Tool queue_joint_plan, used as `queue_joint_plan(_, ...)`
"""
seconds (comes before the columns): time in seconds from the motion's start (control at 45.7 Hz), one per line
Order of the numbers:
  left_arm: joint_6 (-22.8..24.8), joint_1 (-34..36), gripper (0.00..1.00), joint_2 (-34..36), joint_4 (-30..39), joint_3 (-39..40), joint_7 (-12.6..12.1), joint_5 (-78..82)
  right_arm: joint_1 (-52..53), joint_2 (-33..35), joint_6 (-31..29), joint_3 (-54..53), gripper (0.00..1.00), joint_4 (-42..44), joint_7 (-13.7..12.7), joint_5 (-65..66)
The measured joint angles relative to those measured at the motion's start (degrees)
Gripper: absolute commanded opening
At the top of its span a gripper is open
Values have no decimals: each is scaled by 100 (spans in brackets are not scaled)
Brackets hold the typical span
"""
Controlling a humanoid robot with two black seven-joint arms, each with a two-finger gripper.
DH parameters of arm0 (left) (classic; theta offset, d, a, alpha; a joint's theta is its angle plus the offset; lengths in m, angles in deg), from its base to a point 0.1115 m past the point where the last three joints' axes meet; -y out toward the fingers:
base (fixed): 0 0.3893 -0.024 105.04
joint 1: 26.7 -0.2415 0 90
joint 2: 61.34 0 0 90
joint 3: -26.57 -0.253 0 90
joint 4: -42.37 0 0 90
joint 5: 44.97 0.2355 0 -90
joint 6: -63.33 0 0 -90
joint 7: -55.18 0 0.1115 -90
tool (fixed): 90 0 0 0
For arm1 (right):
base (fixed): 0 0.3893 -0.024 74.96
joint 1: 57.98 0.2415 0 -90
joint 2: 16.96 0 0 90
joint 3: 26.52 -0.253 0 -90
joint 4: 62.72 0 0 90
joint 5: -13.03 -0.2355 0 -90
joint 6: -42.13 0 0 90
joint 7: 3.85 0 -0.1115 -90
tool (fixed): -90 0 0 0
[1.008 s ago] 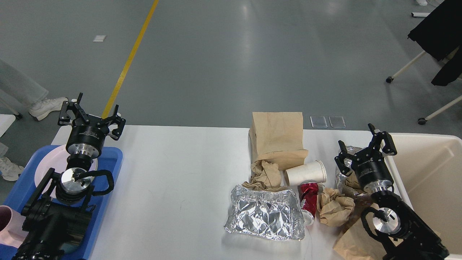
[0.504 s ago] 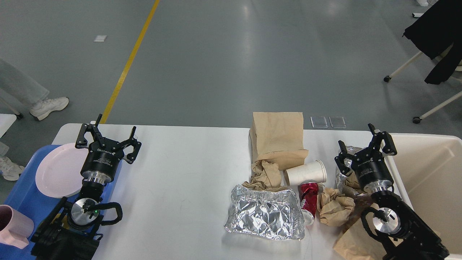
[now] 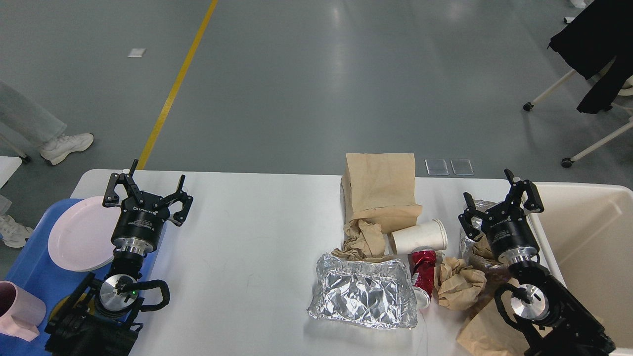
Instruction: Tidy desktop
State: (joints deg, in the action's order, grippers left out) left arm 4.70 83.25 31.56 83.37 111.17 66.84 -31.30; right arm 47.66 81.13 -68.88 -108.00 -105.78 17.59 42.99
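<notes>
1. Dishes side looking done – pink plate (image 3: 81,240) & pink mug (image 3: 20,309) sitting in blue tray (image 3: 34,277) at left end of the white surface (image 3: 247,222).
2. Trash side untouched: foil (image 3: 363,291), red can (image 3: 423,272), paper cup (image 3: 419,236), brown bag (image 3: 381,190), crumpled paper (image 3: 459,283) all lying on it, beside cream bin (image 3: 588,242).
3. Left tool (image 3: 148,190) & right tool (image 3: 499,200) both hanging spread wide, gripping nothing.

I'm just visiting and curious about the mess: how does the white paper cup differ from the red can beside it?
The white paper cup is plain, smooth and holds its shape; the red can is shiny and looks crushed. The cup lies crosswise with its mouth toward the right; the can runs lengthwise, toward the robot. The cup looks bigger than the can. Both lie on their sides on the desktop, neither held by a gripper.
</notes>
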Motion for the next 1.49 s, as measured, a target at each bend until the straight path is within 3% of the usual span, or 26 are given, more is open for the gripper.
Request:
queue_joint_plan(0.942, 18, 65, 96, 18, -75, -5, 60, 22, 3, 7, 0, 17, 100, 0, -2, 0)
queue_joint_plan(1.095, 18, 65, 96, 17, -75, -5, 60, 21, 67, 99, -56, 240, 100, 58, -130, -1)
queue_joint_plan(1.314, 18, 63, 96, 17, -75, -5, 60, 21, 174, 505, -368, 357, 100, 49, -526, -615)
queue_joint_plan(1.49, 18, 63, 96, 17, -75, -5, 59, 21, 273, 739, -346, 359, 100, 102, -543, -1008)
